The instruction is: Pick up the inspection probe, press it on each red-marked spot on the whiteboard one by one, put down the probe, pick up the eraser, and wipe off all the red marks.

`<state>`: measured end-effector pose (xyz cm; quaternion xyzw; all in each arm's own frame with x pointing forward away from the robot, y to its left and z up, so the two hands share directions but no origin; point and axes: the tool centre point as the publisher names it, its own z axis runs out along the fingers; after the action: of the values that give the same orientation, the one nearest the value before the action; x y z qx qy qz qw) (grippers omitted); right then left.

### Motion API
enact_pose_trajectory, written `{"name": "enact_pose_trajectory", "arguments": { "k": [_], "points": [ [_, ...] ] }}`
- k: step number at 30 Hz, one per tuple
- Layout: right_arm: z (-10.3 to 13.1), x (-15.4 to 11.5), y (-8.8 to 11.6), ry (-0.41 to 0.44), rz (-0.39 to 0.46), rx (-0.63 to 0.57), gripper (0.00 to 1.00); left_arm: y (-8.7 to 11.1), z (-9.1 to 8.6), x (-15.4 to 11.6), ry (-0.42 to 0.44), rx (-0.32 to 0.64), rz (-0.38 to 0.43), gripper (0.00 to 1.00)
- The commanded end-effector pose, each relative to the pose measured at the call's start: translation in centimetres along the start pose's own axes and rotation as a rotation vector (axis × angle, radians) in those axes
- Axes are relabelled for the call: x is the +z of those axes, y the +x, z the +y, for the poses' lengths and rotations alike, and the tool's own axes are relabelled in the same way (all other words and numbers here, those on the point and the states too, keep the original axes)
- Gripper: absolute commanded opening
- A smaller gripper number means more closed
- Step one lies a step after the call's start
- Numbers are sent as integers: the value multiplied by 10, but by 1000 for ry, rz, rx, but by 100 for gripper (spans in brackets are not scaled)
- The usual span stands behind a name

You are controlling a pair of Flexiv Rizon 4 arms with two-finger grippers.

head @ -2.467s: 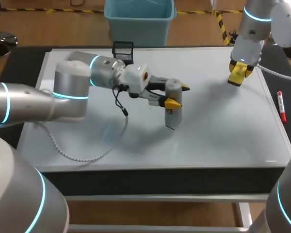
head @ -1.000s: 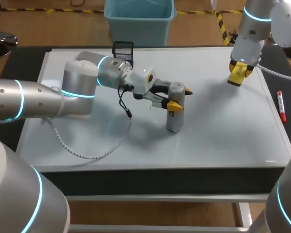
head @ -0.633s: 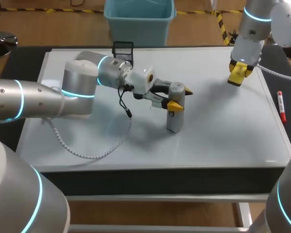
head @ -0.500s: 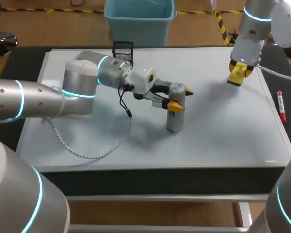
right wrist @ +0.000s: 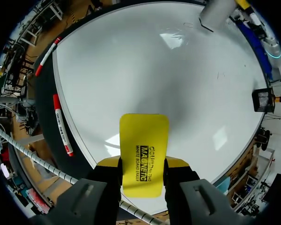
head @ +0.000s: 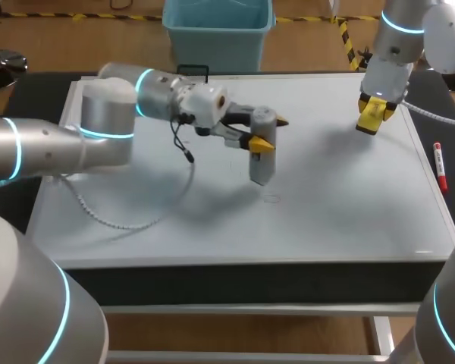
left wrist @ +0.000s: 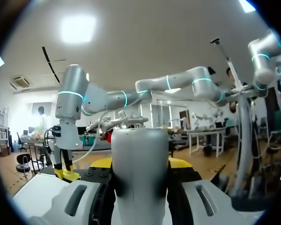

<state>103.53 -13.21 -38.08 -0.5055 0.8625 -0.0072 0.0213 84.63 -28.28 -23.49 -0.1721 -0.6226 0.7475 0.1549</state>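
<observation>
The grey cylindrical probe [head: 260, 165] hangs upright just above the whiteboard [head: 341, 205], near its middle. My left gripper [head: 271, 133] is shut on the probe's upper part. In the left wrist view the probe [left wrist: 140, 178] fills the space between the fingers of the left gripper [left wrist: 140, 164]. A faint small mark [head: 271, 199] lies on the board just in front of the probe's tip. My right gripper [head: 374, 111] hovers over the far right of the board, shut on the yellow eraser [head: 371, 119]. The eraser [right wrist: 144, 150] sticks out ahead of the right gripper [right wrist: 143, 165].
A red marker [head: 438, 167] lies on the dark strip right of the board, and a second one [right wrist: 46, 55] lies farther along it. A black mesh basket [right wrist: 262, 97] sits at the board's far edge, with a blue bin [head: 218, 30] behind it. The left arm's cable [head: 129, 224] trails over the left half.
My left arm has carried the probe a little back and to the left. The right arm and eraser have not moved.
</observation>
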Motion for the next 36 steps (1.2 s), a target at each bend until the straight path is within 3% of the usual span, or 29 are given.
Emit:
{"name": "enact_pose_trajectory", "arguments": {
  "k": [1,15,25,36],
  "points": [
    [-1,-1,0,0,3,-3,0,16,-21,-30,0,11,-67,0],
    [-1,-1,0,0,3,-3,0,15,-56,-133,-87,15,-266,0],
    [-1,-1,0,0,3,-3,0,14,-51,-198,-74,-38,-380,0],
    [-1,-1,0,0,3,-3,0,20,-58,-237,-45,-13,-429,0]
  ]
}}
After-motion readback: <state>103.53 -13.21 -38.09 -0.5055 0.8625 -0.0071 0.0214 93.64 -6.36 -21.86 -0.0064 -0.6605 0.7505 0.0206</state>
